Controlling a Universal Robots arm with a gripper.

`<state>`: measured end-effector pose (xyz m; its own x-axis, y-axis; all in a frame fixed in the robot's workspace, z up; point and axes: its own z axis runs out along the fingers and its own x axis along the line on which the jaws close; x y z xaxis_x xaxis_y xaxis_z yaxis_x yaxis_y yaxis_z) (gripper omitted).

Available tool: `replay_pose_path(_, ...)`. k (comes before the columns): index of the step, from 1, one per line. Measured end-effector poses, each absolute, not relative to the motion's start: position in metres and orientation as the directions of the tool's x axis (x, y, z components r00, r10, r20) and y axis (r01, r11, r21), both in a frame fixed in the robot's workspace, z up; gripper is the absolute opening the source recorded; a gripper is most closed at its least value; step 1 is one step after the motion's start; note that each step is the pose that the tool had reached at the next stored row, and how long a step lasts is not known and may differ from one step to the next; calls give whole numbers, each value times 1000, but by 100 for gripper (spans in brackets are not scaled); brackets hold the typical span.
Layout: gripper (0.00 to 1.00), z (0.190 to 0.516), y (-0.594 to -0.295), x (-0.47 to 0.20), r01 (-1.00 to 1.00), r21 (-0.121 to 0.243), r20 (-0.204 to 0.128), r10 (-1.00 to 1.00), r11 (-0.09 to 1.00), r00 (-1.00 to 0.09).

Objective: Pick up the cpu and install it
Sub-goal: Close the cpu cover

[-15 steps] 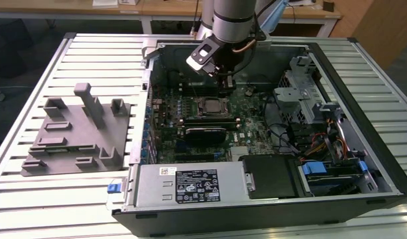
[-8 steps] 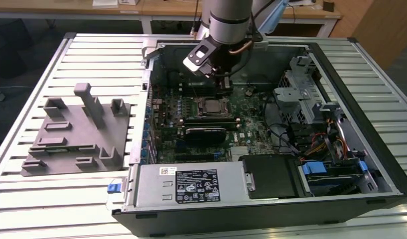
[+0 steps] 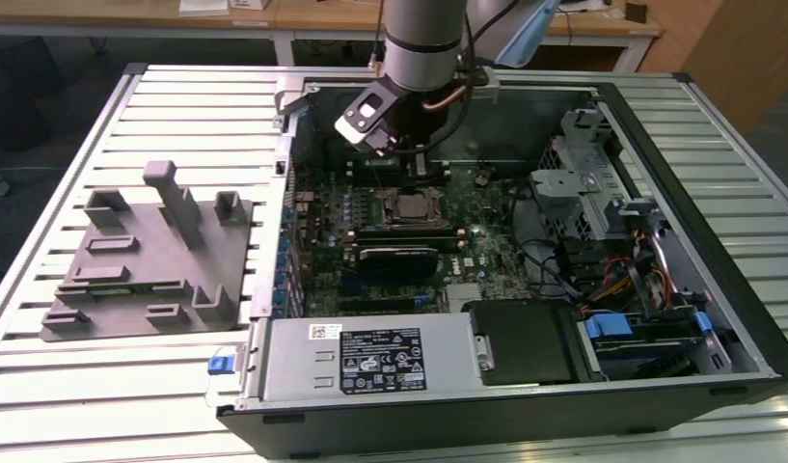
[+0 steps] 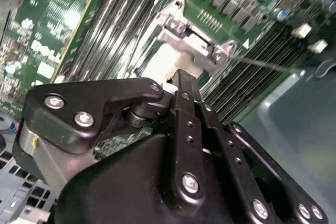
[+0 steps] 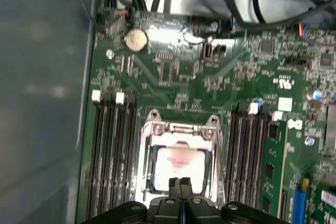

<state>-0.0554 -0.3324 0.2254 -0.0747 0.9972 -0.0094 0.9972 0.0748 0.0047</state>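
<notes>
The cpu [image 5: 178, 162] is a pale silvery square lying flat inside the metal-framed socket [image 5: 152, 129] on the green motherboard; in the second wrist view its pale top [image 4: 168, 59] shows just past the fingertips. My gripper [image 5: 181, 182] hangs directly above the cpu's near edge, its two black fingers pressed together with nothing between them. In the exterior view the gripper [image 3: 417, 172] is inside the open computer case, above the socket [image 3: 407, 205] and slightly toward the case's back wall.
Black memory slots [image 5: 113, 156] flank the socket on both sides. A grey fixture [image 3: 149, 256] lies on the slatted table at the exterior view's left. The power supply [image 3: 367, 357], drive cage [image 3: 586, 183] and cable bundles [image 3: 561, 270] crowd the case.
</notes>
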Motion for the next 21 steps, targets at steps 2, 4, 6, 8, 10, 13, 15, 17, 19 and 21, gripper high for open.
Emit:
replay_pose_path(2,12,224,-332,-60,997,5,-10,997,75,-75)
replay_pose_path(4,12,221,-332,-63,997,5,-9,997,75,-75)
replay_pose_path(6,12,219,-332,-65,997,5,-9,997,75,-75)
replay_pose_path(8,12,217,-332,-65,997,5,-9,997,75,-75)
replay_pose_path(10,12,216,-332,-65,997,5,-9,997,75,-75)
replay_pose_path(13,12,214,-332,-66,997,5,-9,997,75,-75)
replay_pose_path(15,12,212,-332,-66,997,5,-9,997,75,-75)
replay_pose_path(17,12,210,-332,-66,997,5,-9,997,75,-75)
replay_pose_path(19,12,209,-332,-67,997,5,-9,997,75,-75)
replay_pose_path(21,12,206,-332,-67,997,5,-9,997,75,-75)
